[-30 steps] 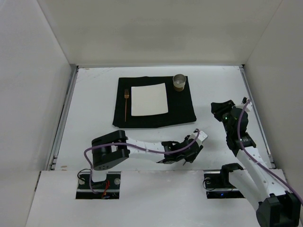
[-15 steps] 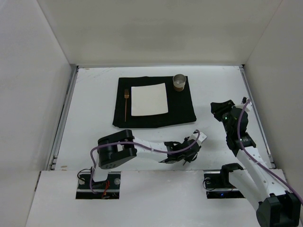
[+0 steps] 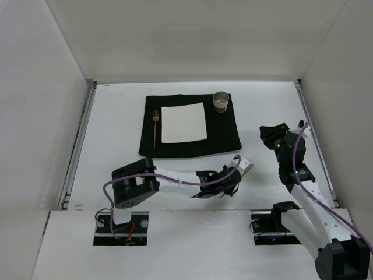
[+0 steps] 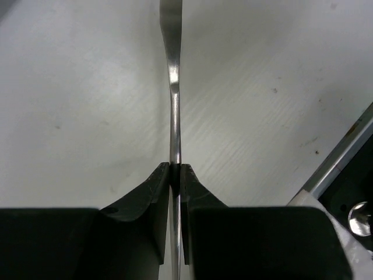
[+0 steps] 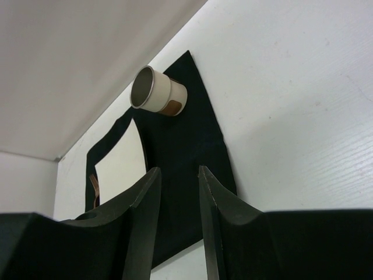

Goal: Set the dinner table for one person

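Your left gripper (image 4: 176, 172) is clamped on a thin metal utensil (image 4: 173, 105). Only its wrist camera shows this: the fingertips pinch the steel strip edge-on, and it runs straight out ahead of them and off the top of the picture. Whether it is a knife or a spoon cannot be told from that edge. From above, the utensil is almost lost against the dark wrist, so go by the close view for the grip.

The dinner table (image 3: 116, 146) lies bare and white under that gripper. The overhead camera shows the gripper low over it, just on your side of the black mat's (image 3: 189, 125) near right corner.

Your right gripper (image 5: 179, 172) has its fingers a little apart with nothing between them. Ahead of it and to its left, its camera shows the cup (image 5: 157, 90) standing on the far corner of the mat, with a brown band on its side. The white plate (image 5: 122, 160) lies farther from the gripper than the cup. From above, the fork (image 3: 154, 128) lies on the mat just left of the plate.
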Controlling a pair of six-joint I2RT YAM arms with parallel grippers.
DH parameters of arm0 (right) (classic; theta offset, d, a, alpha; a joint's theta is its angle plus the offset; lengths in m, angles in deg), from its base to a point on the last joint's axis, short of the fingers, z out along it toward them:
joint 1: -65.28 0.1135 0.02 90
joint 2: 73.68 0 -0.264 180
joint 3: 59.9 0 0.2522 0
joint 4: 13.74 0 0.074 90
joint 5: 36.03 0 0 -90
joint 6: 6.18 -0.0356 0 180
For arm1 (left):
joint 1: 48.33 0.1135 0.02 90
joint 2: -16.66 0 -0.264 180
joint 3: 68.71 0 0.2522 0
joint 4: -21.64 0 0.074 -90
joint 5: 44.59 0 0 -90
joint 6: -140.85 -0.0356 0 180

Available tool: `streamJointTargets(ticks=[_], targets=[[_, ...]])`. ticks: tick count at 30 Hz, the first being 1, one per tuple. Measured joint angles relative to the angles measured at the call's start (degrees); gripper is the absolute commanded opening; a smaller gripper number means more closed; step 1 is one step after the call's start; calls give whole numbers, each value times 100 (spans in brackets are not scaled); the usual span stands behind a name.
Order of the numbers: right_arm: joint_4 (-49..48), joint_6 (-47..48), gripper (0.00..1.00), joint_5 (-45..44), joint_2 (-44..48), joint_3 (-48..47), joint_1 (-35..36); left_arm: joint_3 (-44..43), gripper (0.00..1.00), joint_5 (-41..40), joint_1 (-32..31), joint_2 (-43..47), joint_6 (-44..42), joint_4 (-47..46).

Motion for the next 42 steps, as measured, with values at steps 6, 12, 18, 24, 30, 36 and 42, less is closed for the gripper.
streamJointTargets(ticks=[6,12,18,24,30,36,42], targets=[[-22,-15,38,28,0,4,-79,96,2,-50,546,1025,208,-79],[-55,-17,39,37,-15,13,-94,92,2,-90,1434,1279,570,-442],[-214,-20,39,42,-98,205,-92,-527,2,-116,2236,407,1010,-573],[-236,-17,39,50,-125,273,-81,-1019,2,-197,2636,-505,1628,-671],[-341,-15,39,52,-214,273,63,-1187,2,-522,2715,-898,2017,-662],[-348,-15,39,55,-234,273,107,-1187,2,-697,2732,-903,2223,-752],[-356,-17,39,55,-236,273,107,-1300,3,-688,2870,-997,2251,-704]])
